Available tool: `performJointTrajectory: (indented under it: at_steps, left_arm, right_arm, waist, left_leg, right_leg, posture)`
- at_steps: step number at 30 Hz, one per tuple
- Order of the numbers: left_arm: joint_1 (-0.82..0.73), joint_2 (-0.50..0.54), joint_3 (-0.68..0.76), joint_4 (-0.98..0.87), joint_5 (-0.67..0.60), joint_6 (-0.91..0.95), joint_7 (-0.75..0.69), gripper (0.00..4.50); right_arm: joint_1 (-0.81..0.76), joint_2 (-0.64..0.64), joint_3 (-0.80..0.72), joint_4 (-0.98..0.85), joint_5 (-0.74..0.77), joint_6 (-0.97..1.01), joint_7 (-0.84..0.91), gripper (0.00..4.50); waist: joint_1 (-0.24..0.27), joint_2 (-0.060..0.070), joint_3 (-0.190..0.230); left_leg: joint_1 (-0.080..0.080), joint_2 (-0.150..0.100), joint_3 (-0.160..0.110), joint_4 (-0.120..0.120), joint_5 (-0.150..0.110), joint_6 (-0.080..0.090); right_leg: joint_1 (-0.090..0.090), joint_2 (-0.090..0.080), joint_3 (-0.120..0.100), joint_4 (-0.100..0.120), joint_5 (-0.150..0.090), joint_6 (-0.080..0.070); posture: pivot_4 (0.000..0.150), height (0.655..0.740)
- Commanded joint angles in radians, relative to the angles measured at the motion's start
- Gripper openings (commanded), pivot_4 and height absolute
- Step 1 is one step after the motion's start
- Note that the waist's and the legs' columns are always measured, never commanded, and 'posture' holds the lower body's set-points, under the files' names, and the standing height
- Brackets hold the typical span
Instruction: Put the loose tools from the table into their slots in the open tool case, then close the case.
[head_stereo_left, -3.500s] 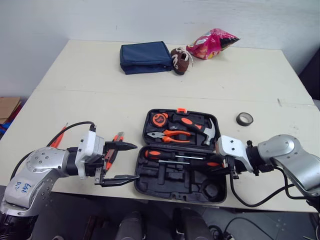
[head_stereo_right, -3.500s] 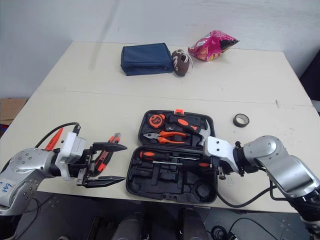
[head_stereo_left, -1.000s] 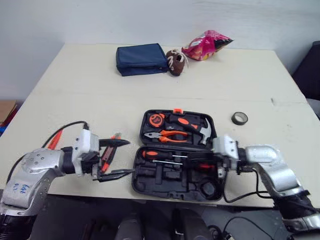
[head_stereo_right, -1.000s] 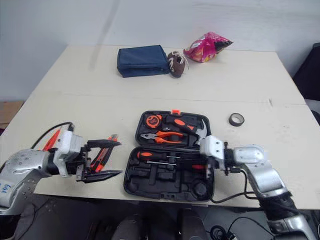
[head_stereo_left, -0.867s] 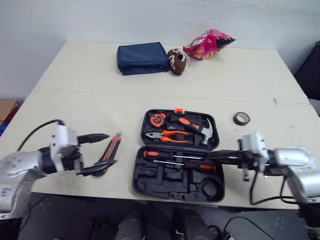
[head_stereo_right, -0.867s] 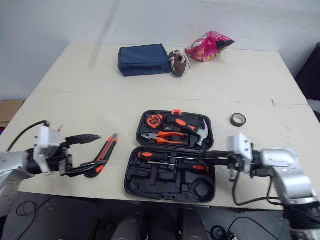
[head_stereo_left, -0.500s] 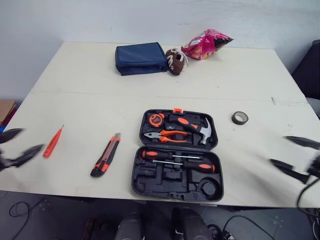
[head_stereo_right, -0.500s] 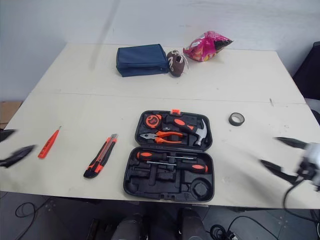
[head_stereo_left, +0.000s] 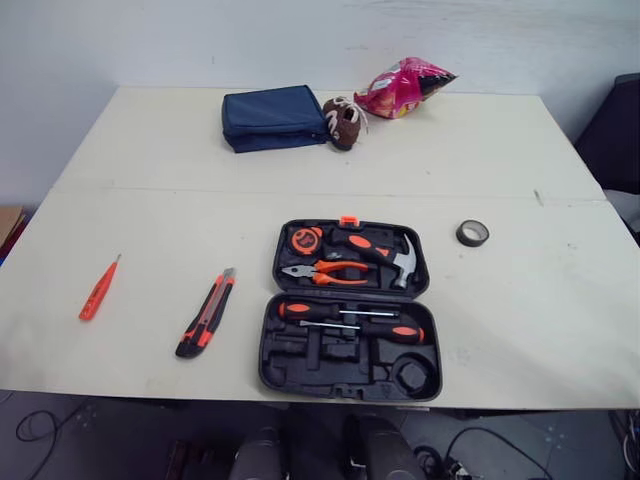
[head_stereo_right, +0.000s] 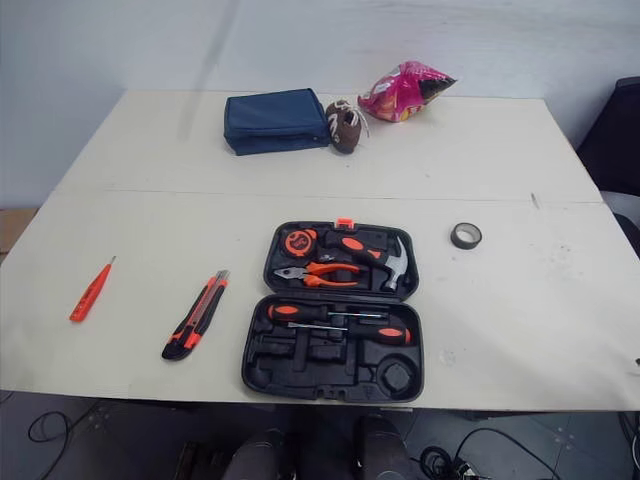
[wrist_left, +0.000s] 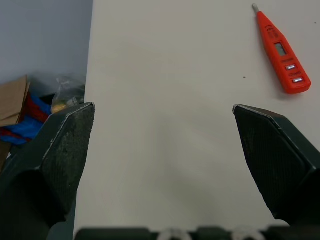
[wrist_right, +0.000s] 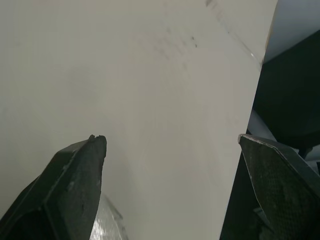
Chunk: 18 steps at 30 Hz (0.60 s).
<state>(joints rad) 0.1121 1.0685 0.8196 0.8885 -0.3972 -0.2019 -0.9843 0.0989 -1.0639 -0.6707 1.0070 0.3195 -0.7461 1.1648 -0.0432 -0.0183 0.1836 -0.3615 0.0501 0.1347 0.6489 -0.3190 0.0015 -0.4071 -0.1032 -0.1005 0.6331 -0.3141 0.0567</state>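
The left gripper (wrist_left: 162, 110) hangs empty over the left edge of the cream table (head_stereo_left: 150, 200), its two fingers spread wide. The slim orange plastic tester pen (head_stereo_left: 99, 288) lies near it on the table's near left, not between the fingers. The pen looks light and rigid and likely to skid or roll, so a pinch across the middle of its body seems best.

To its right, well apart, lies the black-and-orange utility knife (head_stereo_left: 207, 325), just left of the case. It looks flat, stiff and somewhat heavier; take it across its width at mid-body.

The open black plastic tool case (head_stereo_left: 348, 310) sits near centre, with bare slots in its near half and a round recess (head_stereo_left: 412, 374) at its near right.

Farther right lies the dark roll of tape (head_stereo_left: 472, 233). It looks light and firm, so pinch its wall or span its outside.

The right gripper (wrist_right: 170, 139) is empty too, fingers wide apart over the table's right edge
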Motion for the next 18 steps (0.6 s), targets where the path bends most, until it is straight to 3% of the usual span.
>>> performJointTrajectory:
  at_steps: [1,3,9,14,18]
  left_arm:
    - [0.006,-0.011,0.016,-0.080,-0.046,0.039,-0.020,4.50]
    - [0.005,-0.026,0.008,-0.156,-0.065,0.085,-0.029,4.50]
    - [0.039,-0.057,-0.043,-0.480,-0.095,0.377,0.045,4.50]
    - [0.047,-0.060,-0.064,-0.598,-0.103,0.564,0.085,4.50]
    - [-0.043,-0.065,-0.143,-0.638,-0.101,0.839,0.230,4.50]
  right_arm:
    - [-0.044,0.026,0.035,-0.087,0.052,0.060,0.044,4.41]
    - [-0.070,0.063,0.062,-0.183,0.092,0.130,0.068,4.41]
    - [-0.083,0.234,0.185,-0.791,0.351,0.494,0.064,4.41]
    - [-0.059,0.289,0.240,-1.044,0.422,0.642,0.030,4.41]
    - [-0.049,0.364,0.357,-1.235,0.436,0.662,0.060,4.41]
  waist:
    - [-0.001,0.000,0.000]
    - [-0.001,0.000,0.000]
    - [0.005,0.001,0.001]
    - [0.015,0.001,0.001]
    - [0.023,0.000,0.000]
  left_leg:
    - [0.000,0.000,0.000,0.000,0.000,0.000]
    - [0.000,0.000,0.000,0.000,0.000,0.000]
    - [0.000,0.000,-0.001,0.000,0.001,0.000]
    - [0.000,0.000,0.000,0.000,0.004,0.002]
    - [-0.001,0.000,-0.002,0.000,0.003,0.004]
  right_leg:
    - [0.000,0.000,0.000,0.000,0.000,0.000]
    - [0.000,0.000,0.000,0.001,0.000,0.000]
    - [-0.001,-0.001,0.001,0.005,0.000,0.000]
    - [-0.002,-0.001,0.000,0.004,0.000,-0.001]
    - [-0.001,-0.001,0.000,0.004,0.000,-0.001]
  posture:
    - [0.150,0.7400]
    - [0.150,0.7400]
    - [0.150,0.7400]
    - [0.150,0.7400]
    - [0.150,0.7400]
